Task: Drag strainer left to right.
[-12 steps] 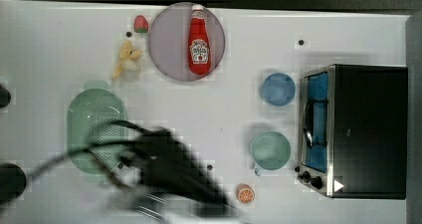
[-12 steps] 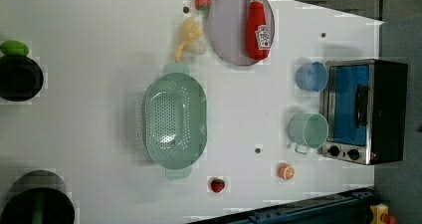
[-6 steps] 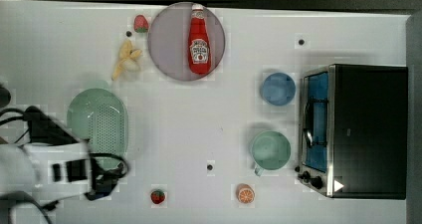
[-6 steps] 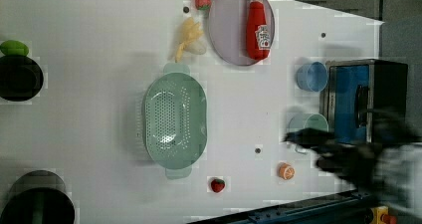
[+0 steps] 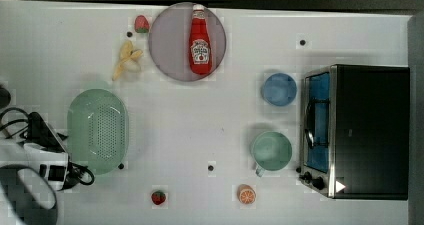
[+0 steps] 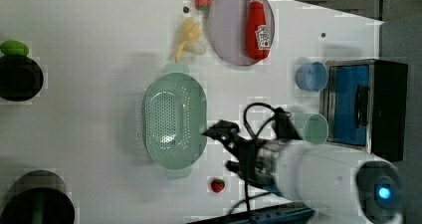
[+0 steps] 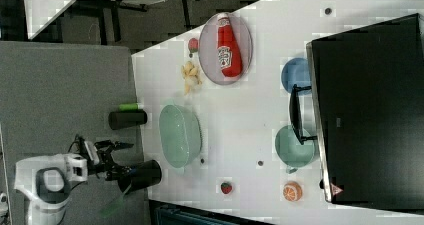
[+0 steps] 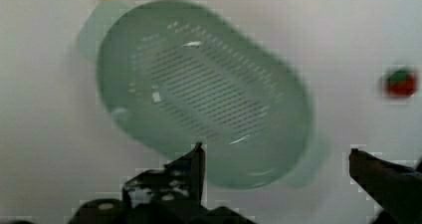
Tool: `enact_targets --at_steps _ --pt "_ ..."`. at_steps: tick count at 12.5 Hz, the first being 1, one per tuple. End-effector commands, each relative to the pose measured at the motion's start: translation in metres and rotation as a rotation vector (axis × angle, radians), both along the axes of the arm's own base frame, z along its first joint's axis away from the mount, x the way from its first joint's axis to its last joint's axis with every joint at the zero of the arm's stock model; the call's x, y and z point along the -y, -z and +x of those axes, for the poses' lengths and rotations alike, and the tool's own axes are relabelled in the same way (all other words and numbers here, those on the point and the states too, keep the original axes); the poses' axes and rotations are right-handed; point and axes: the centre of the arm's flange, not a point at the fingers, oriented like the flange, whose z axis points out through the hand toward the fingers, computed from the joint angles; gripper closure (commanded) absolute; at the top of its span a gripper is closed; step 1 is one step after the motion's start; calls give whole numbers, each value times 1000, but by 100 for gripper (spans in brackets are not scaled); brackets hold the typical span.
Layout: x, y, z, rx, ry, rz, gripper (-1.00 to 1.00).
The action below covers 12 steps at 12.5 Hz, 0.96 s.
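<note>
The strainer [image 5: 97, 131] is a pale green oval colander with handles at both ends, resting on the white table at the top view's left. In the left view the strainer [image 6: 174, 119] has my gripper [image 6: 223, 147] just off its right rim, open and empty. From the wrist view, the strainer [image 8: 204, 94] lies below my gripper [image 8: 276, 159], one dark finger [image 8: 196, 159] over its rim and the other finger [image 8: 373, 169] wide apart. My arm [image 5: 47, 162] is at the top view's left edge. In the right view my gripper [image 7: 114, 158] hangs left of the strainer [image 7: 180, 135].
A greyish-pink plate [image 5: 167, 50] holds a ketchup bottle [image 5: 200, 42]. A banana [image 5: 125, 59], two strawberries [image 5: 158, 197] [image 5: 142, 23], an orange slice [image 5: 246, 194], a blue bowl [image 5: 278, 89], a green mug [image 5: 271, 151] and a toaster oven [image 5: 367, 130] also stand on the table.
My arm has swung across the top view from the lower middle to the left edge, and into the left view beside the strainer. The strainer has stayed put.
</note>
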Motion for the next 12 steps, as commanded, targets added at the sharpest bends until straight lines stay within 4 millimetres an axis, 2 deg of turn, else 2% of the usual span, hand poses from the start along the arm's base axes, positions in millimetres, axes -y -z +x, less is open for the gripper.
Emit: enact_targets --at_steps 1,5,8,12 --pt "30 72 16 -45 391 33 -100" --pt "25 142 17 -78 493 81 -100" --pt "28 181 20 -94 558 90 -100" --pt "42 223 28 -79 552 99 -100"
